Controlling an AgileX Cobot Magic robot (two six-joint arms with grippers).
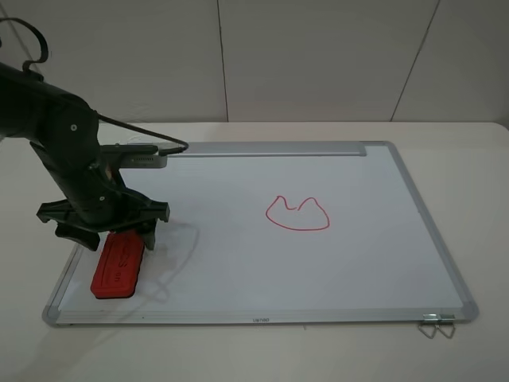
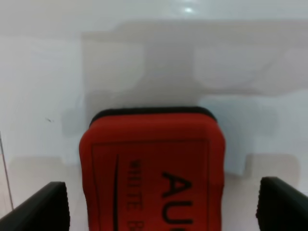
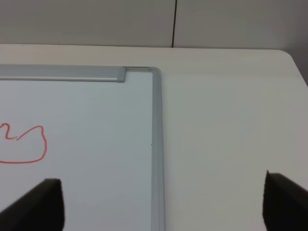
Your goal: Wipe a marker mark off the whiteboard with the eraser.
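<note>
The whiteboard point(image 1: 382, 263) lies flat on the table, its tray strip point(image 1: 270, 149) along the far edge. Near its front left corner rests the red eraser point(image 1: 118, 267), lettering up. My left gripper point(image 1: 107, 227) hovers over the eraser's far end and stands open. In the left wrist view the eraser point(image 2: 153, 168) sits between the two fingertips point(image 2: 43, 207) with a gap on each side. No thin zigzag marker mark shows in any view. My right gripper point(image 3: 159, 211) is open out of the head camera's view, holding nothing.
A closed red two-humped outline point(image 1: 297, 213) is drawn near the board's middle; the right wrist view catches it too point(image 3: 24, 147). A metal clip point(image 1: 436, 325) hangs at the front right corner. A cable point(image 1: 143, 131) runs from the left arm.
</note>
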